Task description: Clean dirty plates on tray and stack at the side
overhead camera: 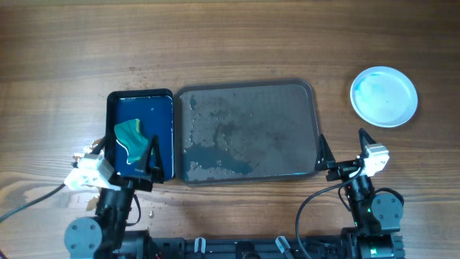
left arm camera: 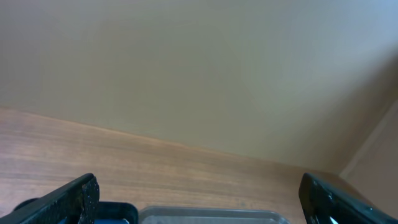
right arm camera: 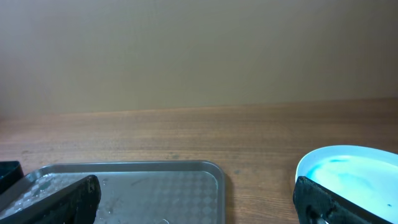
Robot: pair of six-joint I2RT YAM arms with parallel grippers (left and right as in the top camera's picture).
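The dark grey tray [overhead camera: 244, 86] lies mid-table with wet patches and no plate on it. A round white plate with a pale blue wash [overhead camera: 384, 96] rests on the bare wood at the far right; I cannot tell whether others lie beneath it. My left gripper [overhead camera: 123, 155] stands open at the near edge, over the small blue tray. My right gripper [overhead camera: 345, 147] stands open just off the grey tray's near right corner. The right wrist view shows the tray [right arm camera: 155, 186], the plate [right arm camera: 354, 174] and the empty open gripper [right arm camera: 196, 205]. The left gripper [left arm camera: 199, 205] is also empty.
A narrow dark blue tray [overhead camera: 162, 119] holding a teal and yellow sponge [overhead camera: 131, 140] sits against the grey tray's left side; its corner [left arm camera: 118, 211] shows in the left wrist view beside the grey tray's rim [left arm camera: 211, 216]. Water drops lie near the left arm's base.
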